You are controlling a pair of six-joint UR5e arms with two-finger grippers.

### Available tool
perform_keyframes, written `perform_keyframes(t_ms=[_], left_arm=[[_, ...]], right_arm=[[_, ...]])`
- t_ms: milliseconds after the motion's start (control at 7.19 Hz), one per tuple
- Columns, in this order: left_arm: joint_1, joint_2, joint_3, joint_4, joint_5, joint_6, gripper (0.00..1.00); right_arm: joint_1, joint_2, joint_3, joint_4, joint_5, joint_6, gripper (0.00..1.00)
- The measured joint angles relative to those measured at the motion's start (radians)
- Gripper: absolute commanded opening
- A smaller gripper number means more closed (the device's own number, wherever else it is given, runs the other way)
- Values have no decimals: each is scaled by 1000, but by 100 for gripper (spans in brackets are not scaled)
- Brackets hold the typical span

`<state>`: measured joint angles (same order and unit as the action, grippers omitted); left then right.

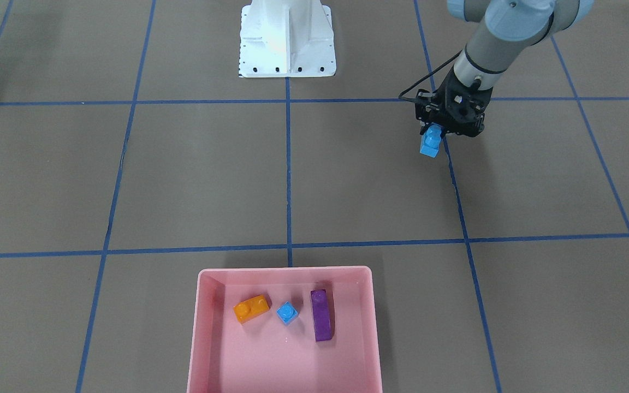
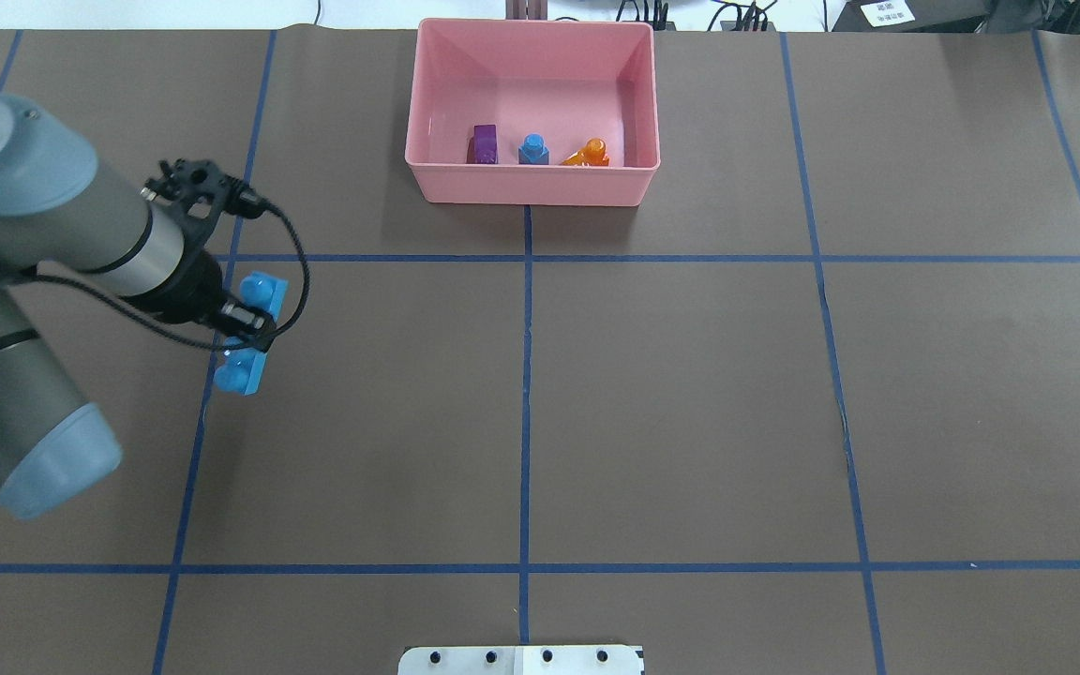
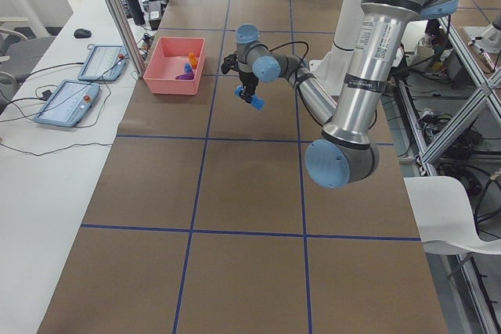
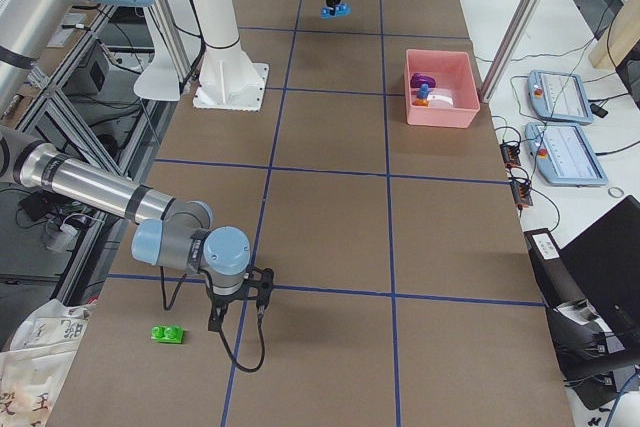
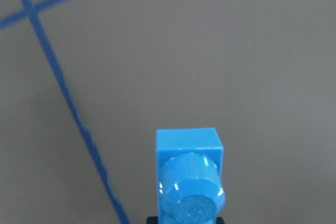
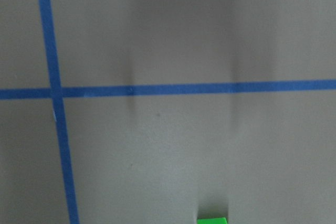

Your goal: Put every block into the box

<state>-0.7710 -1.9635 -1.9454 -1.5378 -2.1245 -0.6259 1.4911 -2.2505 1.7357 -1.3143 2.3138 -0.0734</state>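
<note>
Three of five bricks lie in the shallow pink plastic tray [image 2: 532, 187]: orange sloped brick [image 1: 251, 308], tiny blue one-stud brick [image 1: 287, 313], long purple sloped brick [image 1: 321, 315]. The left end effector [image 2: 254, 330] grasps the long blue four-stud brick [image 1: 431, 143] above the brown surface [image 2: 690, 394] — well apart from the tray. The green two-stud brick [image 4: 167, 333] rests near the right end effector [image 4: 214, 323], which is open; two remain.

Robotics lab: grid-taped table [image 3: 250, 193], teach pendants [image 3: 66, 104] alongside.
</note>
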Motion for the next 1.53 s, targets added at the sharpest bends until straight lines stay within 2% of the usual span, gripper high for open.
perform_keyframes(t_ms=[278,417,834,1251,1529], left_arm=[[-56,-213,169,20,-5,-8,0],[-74,-279,229,22,-6,-11,0],[-89,-356,291,25,-6,-15,0],[-92,-404,328,26,-5,-18,0],[-94,-417,338,27,-5,-18,0]], right_arm=[[7,-41,-118,161,11,4,100],[9,-46,-154,211,31,34,100],[11,-48,-215,290,72,104,100],[9,-43,-252,302,132,107,100],[9,-39,-274,307,139,102,100]])
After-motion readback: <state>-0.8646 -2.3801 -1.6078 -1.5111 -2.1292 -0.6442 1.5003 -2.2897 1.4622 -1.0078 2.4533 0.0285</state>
